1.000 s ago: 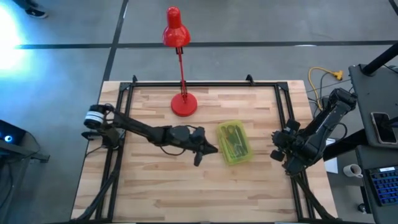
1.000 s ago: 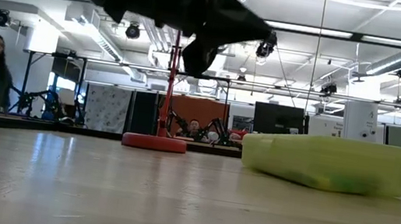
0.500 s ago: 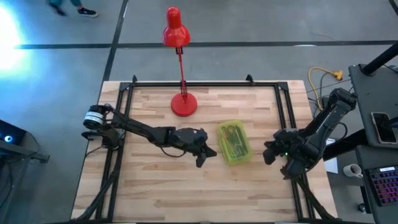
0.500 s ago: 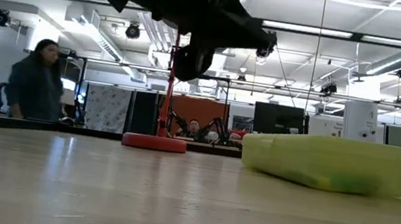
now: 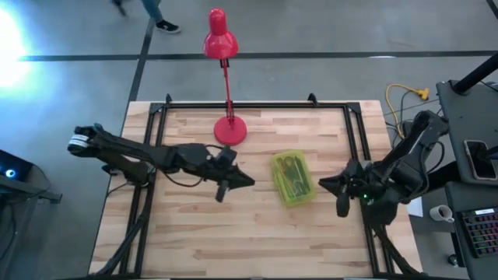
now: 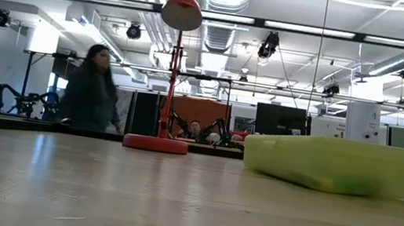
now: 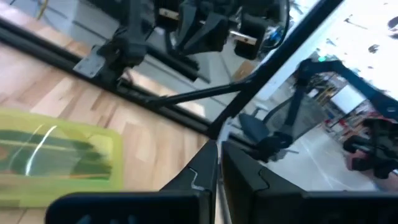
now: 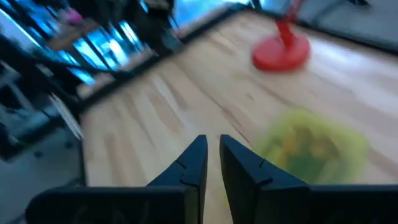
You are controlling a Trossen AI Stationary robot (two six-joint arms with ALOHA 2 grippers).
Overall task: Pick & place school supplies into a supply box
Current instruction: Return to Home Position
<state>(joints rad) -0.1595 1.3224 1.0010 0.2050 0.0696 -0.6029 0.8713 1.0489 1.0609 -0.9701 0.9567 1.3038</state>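
The closed box [image 5: 292, 178] lies between the left gripper [image 5: 245, 182] and right gripper [image 5: 327, 185], apart from both. Both are narrowed to a slit and empty. Homing is judged current; the arms are to be retracted without brushing it.

Front of the surface [image 5: 233, 233] is open. Obstacles: supply box [image 5: 292, 178] right of centre, lamp [image 5: 230, 130] at back centre. Left tool [image 5: 241, 181] and right tool [image 5: 331, 185] flank the box, apart.

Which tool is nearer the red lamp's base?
The left tool, over the table close to the lamp base. The right tool hangs on the far side of the supply box, much farther off.
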